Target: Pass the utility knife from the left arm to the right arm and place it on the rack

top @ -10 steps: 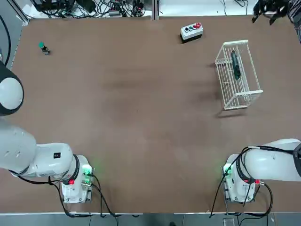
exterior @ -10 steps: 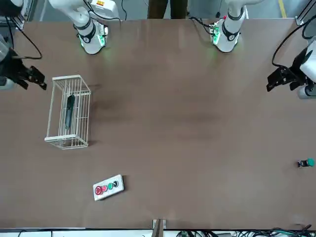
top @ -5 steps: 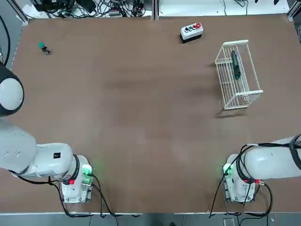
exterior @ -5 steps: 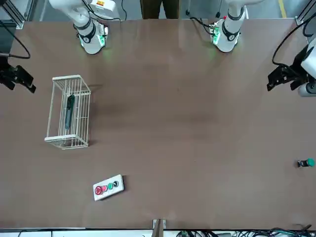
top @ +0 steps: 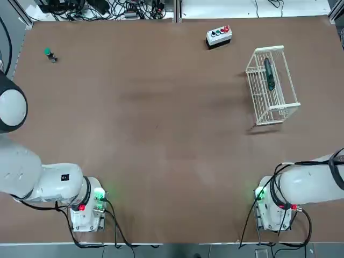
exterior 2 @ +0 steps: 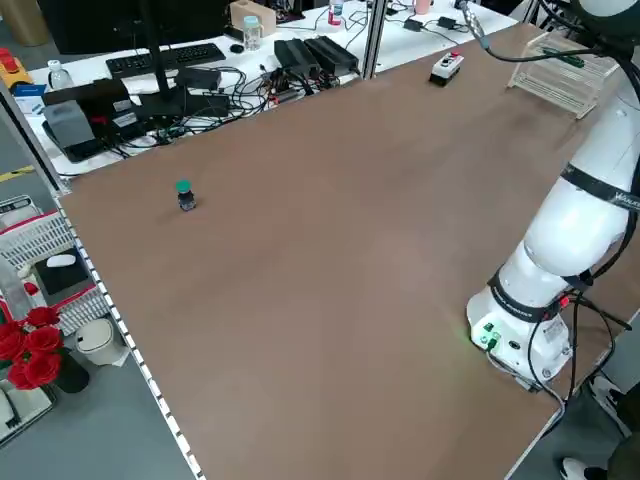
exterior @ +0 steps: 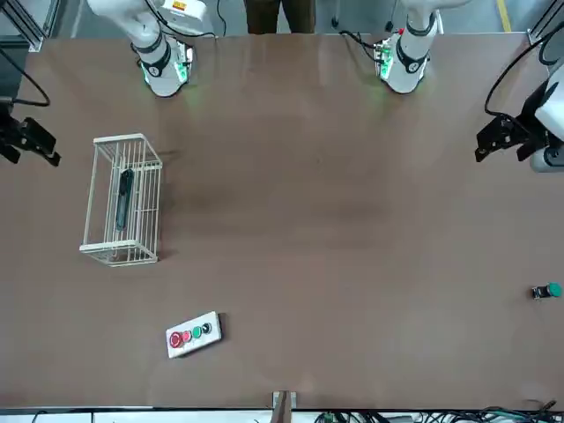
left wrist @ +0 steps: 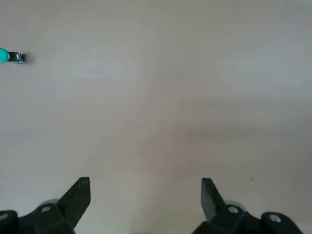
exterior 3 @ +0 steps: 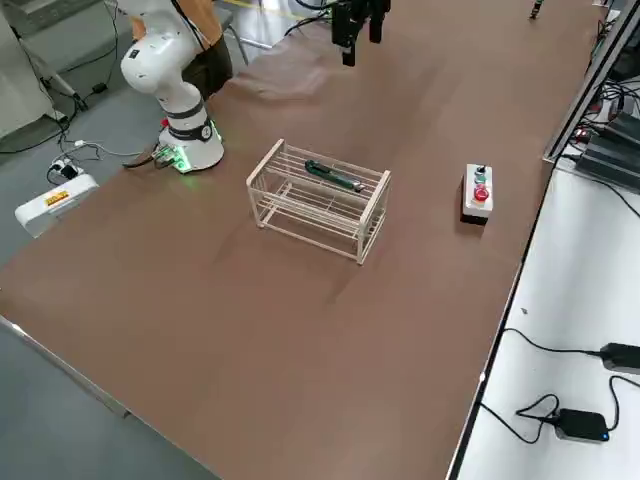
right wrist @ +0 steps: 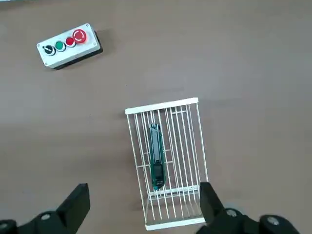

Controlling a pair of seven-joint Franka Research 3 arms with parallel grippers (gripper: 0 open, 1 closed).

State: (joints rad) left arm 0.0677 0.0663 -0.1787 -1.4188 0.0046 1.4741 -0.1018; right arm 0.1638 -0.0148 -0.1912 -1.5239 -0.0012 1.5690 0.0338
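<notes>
Plainly, the right tool (right wrist: pixel 150 209) has drawn away from the wire rack (right wrist: pixel 167 226) over the last second, off toward its own side of the bench (top: pixel 161 161); jaws apart, nothing between them. Utility knife (right wrist: pixel 157 156) unmoved: lying on the rack's bars, lengthwise, nearer one long side. Left tool (left wrist: pixel 146 207) parked at its side of the bench, spread and empty (the green-capped object (left wrist: pixel 12 56) lies untouched). Placement looks complete, in my judgement; only settling the right arm (top: pixel 309 188) would remain.
</notes>
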